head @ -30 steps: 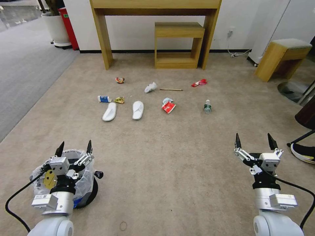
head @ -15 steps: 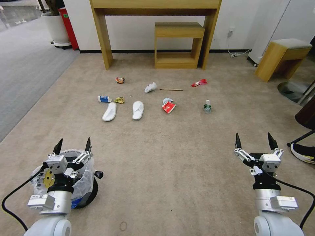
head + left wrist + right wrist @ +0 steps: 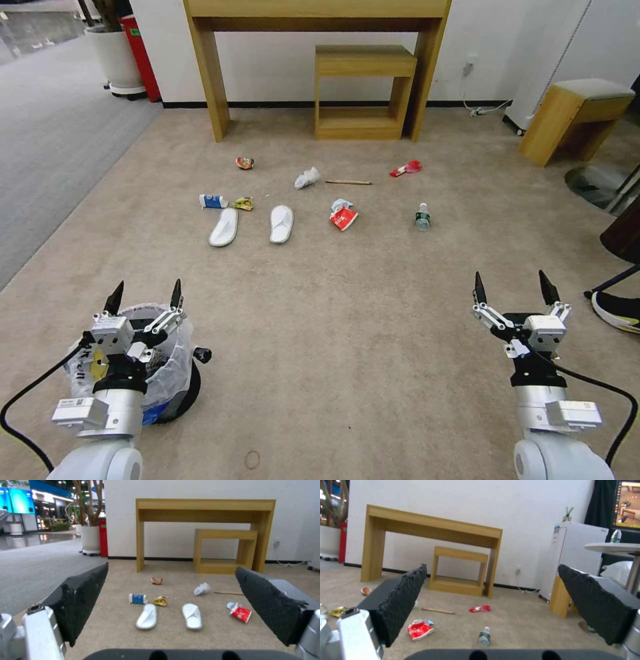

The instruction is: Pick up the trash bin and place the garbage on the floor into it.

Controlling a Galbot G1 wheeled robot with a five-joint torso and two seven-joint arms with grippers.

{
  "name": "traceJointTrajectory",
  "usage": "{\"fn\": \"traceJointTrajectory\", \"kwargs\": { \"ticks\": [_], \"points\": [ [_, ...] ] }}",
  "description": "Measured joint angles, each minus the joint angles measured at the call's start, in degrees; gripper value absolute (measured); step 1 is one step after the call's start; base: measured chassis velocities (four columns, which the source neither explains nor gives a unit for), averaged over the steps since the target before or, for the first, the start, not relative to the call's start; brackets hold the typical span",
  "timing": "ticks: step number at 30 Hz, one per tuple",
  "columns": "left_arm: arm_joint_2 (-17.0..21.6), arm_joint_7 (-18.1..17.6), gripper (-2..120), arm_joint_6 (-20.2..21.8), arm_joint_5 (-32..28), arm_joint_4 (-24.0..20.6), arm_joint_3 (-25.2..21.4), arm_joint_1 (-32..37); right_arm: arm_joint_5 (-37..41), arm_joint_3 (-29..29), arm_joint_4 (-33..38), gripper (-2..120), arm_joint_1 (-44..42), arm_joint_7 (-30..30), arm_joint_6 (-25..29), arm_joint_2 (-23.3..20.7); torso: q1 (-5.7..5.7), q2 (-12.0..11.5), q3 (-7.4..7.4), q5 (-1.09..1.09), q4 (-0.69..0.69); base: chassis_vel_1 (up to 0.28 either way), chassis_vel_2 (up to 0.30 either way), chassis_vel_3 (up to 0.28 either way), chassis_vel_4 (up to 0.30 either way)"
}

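Note:
The trash bin, blue with a crinkled clear liner and a black base, stands on the beige floor at the near left. My left gripper hovers open just over its rim. My right gripper hangs open above bare carpet at the near right. The garbage lies ahead: a blue cup, a yellow wrapper, two white slippers, a red carton, a tissue, a wooden stick, a red wrapper and a clear bottle. The left wrist view looks between open fingers at the slippers.
A wooden desk with a small shelf unit under it stands against the far wall. A wooden stool and a black chair leg are at the right, beside a person's shoe. Grey carpet and a planter lie at the left.
Both grippers have hardly moved and stay open. The bin and the litter have not moved.

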Motion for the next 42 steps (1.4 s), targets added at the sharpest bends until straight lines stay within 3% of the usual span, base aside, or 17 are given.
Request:
{"fn": "traceJointTrajectory", "kwargs": {
  "ticks": [17, 42],
  "points": [
    [-0.03, 0.01, 100, -0.35, 0.04, 0.20, -0.15, -0.16, -0.34, -0.07, -0.15, 100, 0.04, -0.36, 0.39, 0.40, 0.00, 0.00, 0.00, 0.01, 0.00, 0.064, 0.062, -0.063, -0.068],
    [0.41, 0.08, 100, -0.38, -0.01, 0.48, -0.29, -0.24, -0.55, -0.21, -0.14, 100, 0.22, -0.55, 1.42, 1.13, 0.00, 0.00, 0.00, 0.00, 0.01, 0.278, 0.271, -0.283, -0.286]
  ]
}}
